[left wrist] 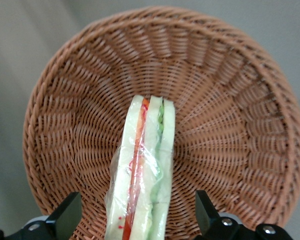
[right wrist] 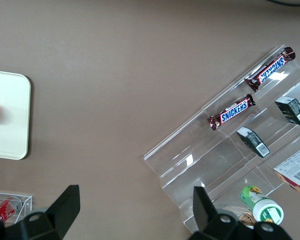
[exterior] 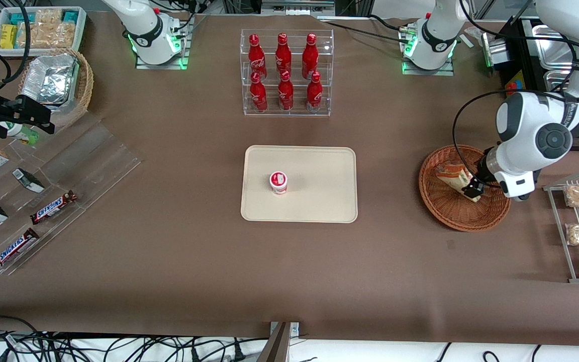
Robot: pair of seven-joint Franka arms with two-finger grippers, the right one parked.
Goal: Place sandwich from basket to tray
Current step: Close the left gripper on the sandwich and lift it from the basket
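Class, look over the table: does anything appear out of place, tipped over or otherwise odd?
Little stands out. The sandwich stands on edge in the basket, between the open gripper fingers. A small red-lidded cup already sits on the tray.

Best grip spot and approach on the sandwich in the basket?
Grip the sandwich across its two flat bread faces near the wide end, coming from above. It stands on edge in the basket, filling layers facing up, so those faces are exposed. The gripper hovers open, its jaws on either side.
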